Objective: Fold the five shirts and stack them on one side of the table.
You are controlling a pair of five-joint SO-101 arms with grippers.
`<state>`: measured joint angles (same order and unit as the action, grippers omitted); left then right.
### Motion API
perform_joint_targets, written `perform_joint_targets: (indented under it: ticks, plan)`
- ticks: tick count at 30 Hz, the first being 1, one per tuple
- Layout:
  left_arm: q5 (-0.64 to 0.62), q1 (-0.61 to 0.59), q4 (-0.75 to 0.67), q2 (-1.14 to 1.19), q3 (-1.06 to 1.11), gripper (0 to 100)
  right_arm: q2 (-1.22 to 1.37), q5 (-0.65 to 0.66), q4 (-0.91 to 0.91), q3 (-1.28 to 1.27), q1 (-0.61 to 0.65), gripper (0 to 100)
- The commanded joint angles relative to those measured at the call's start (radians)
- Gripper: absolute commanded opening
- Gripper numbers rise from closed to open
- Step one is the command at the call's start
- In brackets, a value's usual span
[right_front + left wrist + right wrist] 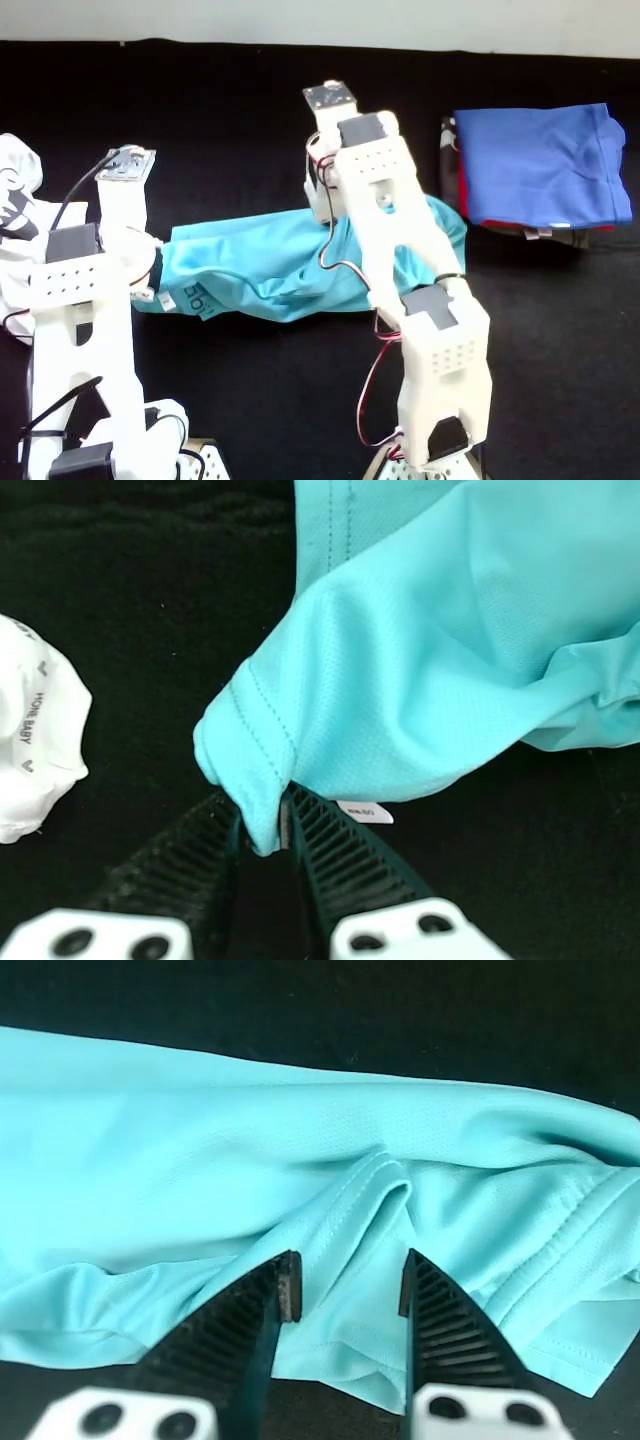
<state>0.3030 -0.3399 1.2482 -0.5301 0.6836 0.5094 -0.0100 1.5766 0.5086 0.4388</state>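
A turquoise shirt (250, 265) is being shown lying in a long, rumpled band across the middle of the black surface (200, 120), between the two arms. One end of it is being gripped by the left claw (262, 820). The jaws are being pressed shut on a stitched hem corner, the cloth is being bunched there, and a small white label (365, 811) is being shown just beside the pinched spot. The right claw (350, 1285) is being held open over another part of the same shirt. Its jaws are being kept apart and a raised fold of the fabric is being straddled by them, though whether the cloth is being touched by the fingertips cannot be told. In the high view a folded blue shirt (540, 165) is being carried on top of a stack at the far right side of the surface, with a red garment (500, 222) being seen at the edge beneath it. A crumpled white shirt (18, 200) is being shown at the left edge, well apart from the stack and just beside the left arm.
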Motion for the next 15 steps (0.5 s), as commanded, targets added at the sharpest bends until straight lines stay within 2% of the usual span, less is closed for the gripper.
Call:
perform_joint_targets:
  ticks: [1,15]
  plan:
    - [0.008,0.013,-0.018,-0.004,-0.007,1,0.019,-0.009,-0.010,0.024,0.002,16.6]
    - [0.009,0.012,-0.023,-0.010,-0.005,1,0.309,-0.005,0.027,0.355,-0.021,16.4]
